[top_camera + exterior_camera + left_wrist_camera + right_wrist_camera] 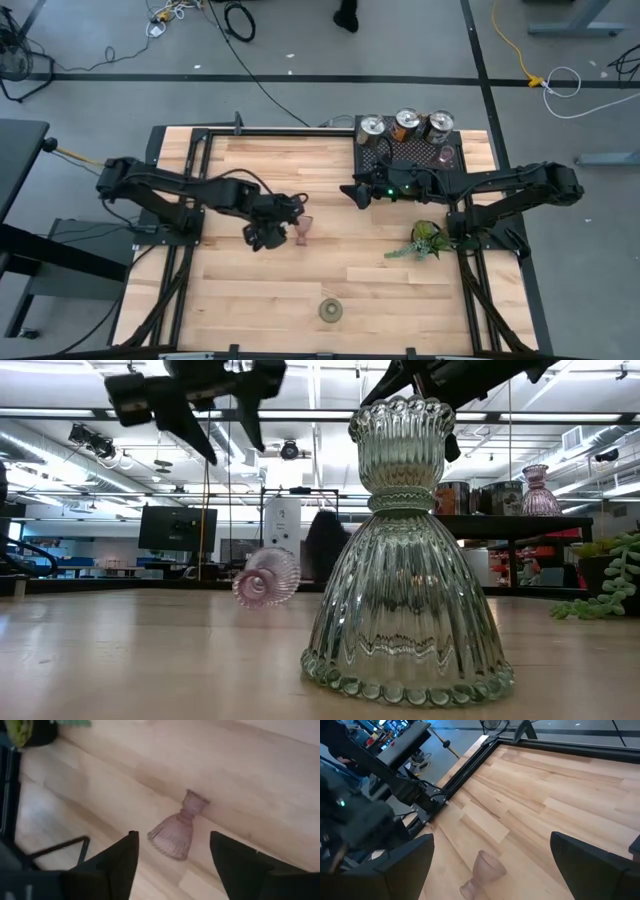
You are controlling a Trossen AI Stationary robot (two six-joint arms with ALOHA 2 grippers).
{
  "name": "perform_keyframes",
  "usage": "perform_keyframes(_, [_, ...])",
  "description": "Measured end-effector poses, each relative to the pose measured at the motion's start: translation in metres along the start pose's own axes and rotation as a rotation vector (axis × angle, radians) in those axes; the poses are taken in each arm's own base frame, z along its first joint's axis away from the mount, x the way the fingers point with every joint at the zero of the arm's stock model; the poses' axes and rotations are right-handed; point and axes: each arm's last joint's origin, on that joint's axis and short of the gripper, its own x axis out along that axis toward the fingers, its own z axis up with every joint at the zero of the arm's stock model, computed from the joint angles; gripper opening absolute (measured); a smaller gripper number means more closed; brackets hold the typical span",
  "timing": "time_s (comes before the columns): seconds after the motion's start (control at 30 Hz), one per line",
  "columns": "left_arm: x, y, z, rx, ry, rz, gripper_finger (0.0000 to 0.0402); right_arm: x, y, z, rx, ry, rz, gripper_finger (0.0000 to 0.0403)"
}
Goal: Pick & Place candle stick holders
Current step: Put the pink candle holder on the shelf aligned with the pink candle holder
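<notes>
A small pinkish glass candle stick holder [176, 828] lies on its side on the wooden table [250, 290], near the middle [303, 231]. My left gripper [173, 834] hovers open above it, a finger on either side, touching nothing; in the low view its fingers [215, 420] hang well above the holder [268, 576]. My right gripper [352, 192] stands open in the air by the rack, and the pink holder [482, 871] lies to its left. An olive-green ribbed holder [330, 311] stands upright on its flared base near the front edge [405, 560].
A black mesh rack [385, 155] at the far right carries three shiny silver-topped cans [407, 124] and another pink glass holder [446, 155]. A leafy green sprig [425, 240] lies right of centre. Black frame rails [185, 270] run along both table sides.
</notes>
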Motion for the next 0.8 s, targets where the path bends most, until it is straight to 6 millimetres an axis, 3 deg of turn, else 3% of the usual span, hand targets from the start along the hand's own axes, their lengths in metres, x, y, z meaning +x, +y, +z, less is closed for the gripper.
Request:
perform_keyframes(0.23, [0.049, 0.002, 0.005, 0.032, 0.017, -0.074, 0.0263, 0.000, 0.000, 0.000, -0.010, 0.007, 0.005, 0.0396])
perform_keyframes(0.43, [0.091, -0.002, 0.007, 0.223, 0.029, -0.133, 0.0263, 0.000, 0.000, -0.001, -0.035, 0.013, 0.003, 0.0396])
perform_keyframes(0.57, [0.109, 0.001, 0.010, 0.273, 0.012, -0.098, 0.0263, 0.000, -0.001, -0.002, -0.047, 0.026, 0.003, 0.0396])
perform_keyframes(0.8, [0.119, 0.004, 0.015, 0.286, -0.072, -0.069, 0.0263, 0.000, 0.000, -0.004, -0.058, 0.074, 0.039, 0.0396])
